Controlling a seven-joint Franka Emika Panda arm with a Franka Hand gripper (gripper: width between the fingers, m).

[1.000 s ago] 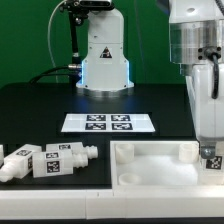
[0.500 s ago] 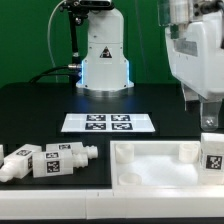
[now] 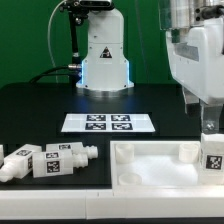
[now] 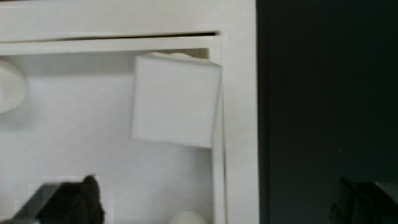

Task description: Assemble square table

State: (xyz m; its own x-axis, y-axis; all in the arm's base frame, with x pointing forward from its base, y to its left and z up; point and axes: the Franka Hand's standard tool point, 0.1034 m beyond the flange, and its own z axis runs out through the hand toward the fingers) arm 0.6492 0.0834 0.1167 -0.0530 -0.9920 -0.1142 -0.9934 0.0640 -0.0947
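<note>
On the black desk my pincer hangs open, grasping nothing, above the upright leg at a corner of the square slab.

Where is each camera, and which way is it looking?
Exterior view: off the arm, low at the table's edge, facing the base; it sees the marker board, loose legs, slab, and the arm with its tool at the exterior view's right.
Wrist view: on the wrist, looking down on the slab's corner and the standing leg; of the robot, only the open tool's fingertips show.
Shared: slab, standing leg, tool.
</note>
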